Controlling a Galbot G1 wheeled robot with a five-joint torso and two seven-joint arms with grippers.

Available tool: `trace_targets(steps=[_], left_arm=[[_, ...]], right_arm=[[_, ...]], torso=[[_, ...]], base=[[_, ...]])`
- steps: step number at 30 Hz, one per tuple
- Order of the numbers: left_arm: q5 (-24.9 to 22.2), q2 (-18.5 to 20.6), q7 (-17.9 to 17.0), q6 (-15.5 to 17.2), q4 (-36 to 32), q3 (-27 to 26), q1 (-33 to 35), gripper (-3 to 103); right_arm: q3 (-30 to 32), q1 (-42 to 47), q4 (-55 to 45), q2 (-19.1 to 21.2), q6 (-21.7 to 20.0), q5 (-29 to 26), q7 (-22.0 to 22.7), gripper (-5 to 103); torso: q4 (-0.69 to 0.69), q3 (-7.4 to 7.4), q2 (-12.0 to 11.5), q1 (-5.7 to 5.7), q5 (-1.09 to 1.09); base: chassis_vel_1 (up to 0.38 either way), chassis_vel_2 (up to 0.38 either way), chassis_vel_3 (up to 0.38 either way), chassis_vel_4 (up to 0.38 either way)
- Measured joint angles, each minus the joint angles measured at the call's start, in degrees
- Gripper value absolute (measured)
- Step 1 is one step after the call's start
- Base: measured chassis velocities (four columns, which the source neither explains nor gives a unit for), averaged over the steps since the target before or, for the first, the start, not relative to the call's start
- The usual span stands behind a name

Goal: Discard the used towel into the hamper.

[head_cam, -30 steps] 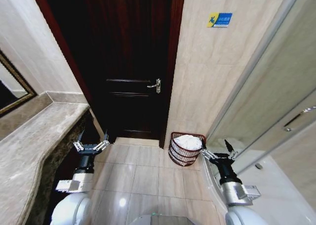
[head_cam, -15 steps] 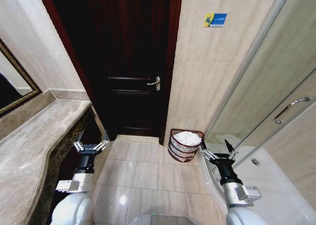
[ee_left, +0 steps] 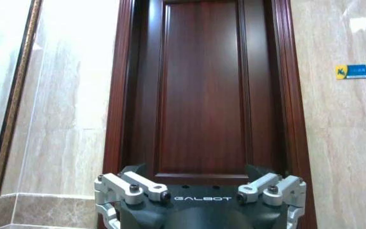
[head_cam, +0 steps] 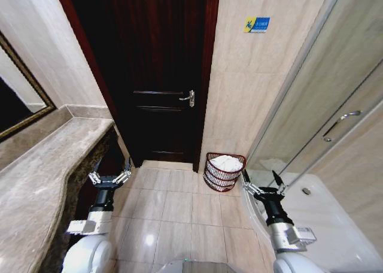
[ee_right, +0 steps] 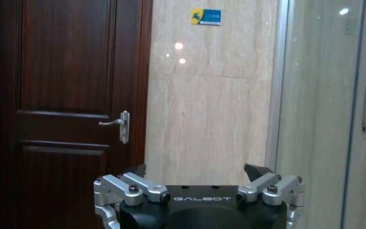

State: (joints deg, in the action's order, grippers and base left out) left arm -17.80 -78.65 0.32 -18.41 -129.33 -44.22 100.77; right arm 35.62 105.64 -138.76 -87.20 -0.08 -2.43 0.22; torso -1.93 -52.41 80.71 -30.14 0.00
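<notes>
The hamper (head_cam: pixel 222 180), a small round dark reddish-brown wire basket, stands on the tiled floor against the wall just right of the door. A white towel (head_cam: pixel 226 163) lies bunched inside it, up to the rim. My left gripper (head_cam: pixel 110 176) is open and empty, held low beside the counter, well left of the hamper. My right gripper (head_cam: pixel 263 184) is open and empty too, a short way right of the hamper and nearer to me. The left gripper (ee_left: pixel 198 177) faces the door. The right gripper (ee_right: pixel 196 175) faces the wall beside the door.
A dark wooden door (head_cam: pixel 158 75) with a metal handle (head_cam: pixel 188 97) is shut ahead. A stone counter (head_cam: pixel 42 177) runs along the left under a framed mirror (head_cam: pixel 18 87). A glass shower door (head_cam: pixel 335 105) and a white basin (head_cam: pixel 335 225) stand on the right. Open tiled floor (head_cam: pixel 179 207) lies between.
The whole head view has shifted, so the camera moved: the hamper now looks a little farther off and higher. Both grippers stay open and empty in the same pose.
</notes>
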Motion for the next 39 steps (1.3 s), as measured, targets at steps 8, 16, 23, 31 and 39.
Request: trace_targets(steps=[8, 16, 23, 31, 39], left_arm=[[0.18, -0.16, 0.12, 0.01, 0.16, -0.01, 0.29, 100], [0.39, -0.23, 0.16, 0.18, 0.13, -0.05, 0.29, 100], [0.59, -0.23, 0.30, 0.48, -0.08, 0.01, 0.16, 100], [0.73, -0.36, 0.31, 0.49, -0.49, 0.00, 0.57, 100], [0.69, -0.37, 0.31, 0.49, -0.78, -0.07, 1.06, 100]], right_arm=[[-0.03, 0.24, 0.00, -0.15, 0.14, 0.14, 0.00, 100], [-0.32, 0.06, -0.07, -0.21, 0.15, 0.44, -0.02, 100], [-0.14, 0.75, -0.13, -0.40, 1.19, 0.36, -0.02, 100], [-0.19, 1.05, -0.48, -0.92, 1.73, 0.30, -0.26, 100], [-0.23, 1.76, -0.56, -1.26, 2.88, 0.29, -0.38, 100]], torso=[[0.00, 0.00, 0.00, 0.00, 0.00], [0.01, 0.00, 0.00, 0.00, 0.00], [0.01, 0.00, 0.00, 0.00, 0.01], [0.01, 0.01, 0.01, 0.02, 0.00], [-0.01, 0.00, 0.00, 0.01, -0.01]], base=[[0.087, -0.085, -0.086, 0.087], [0.106, -0.115, -0.107, 0.094], [0.087, -0.089, -0.093, 0.082], [0.108, -0.105, -0.106, 0.111], [0.120, -0.096, -0.110, 0.114]])
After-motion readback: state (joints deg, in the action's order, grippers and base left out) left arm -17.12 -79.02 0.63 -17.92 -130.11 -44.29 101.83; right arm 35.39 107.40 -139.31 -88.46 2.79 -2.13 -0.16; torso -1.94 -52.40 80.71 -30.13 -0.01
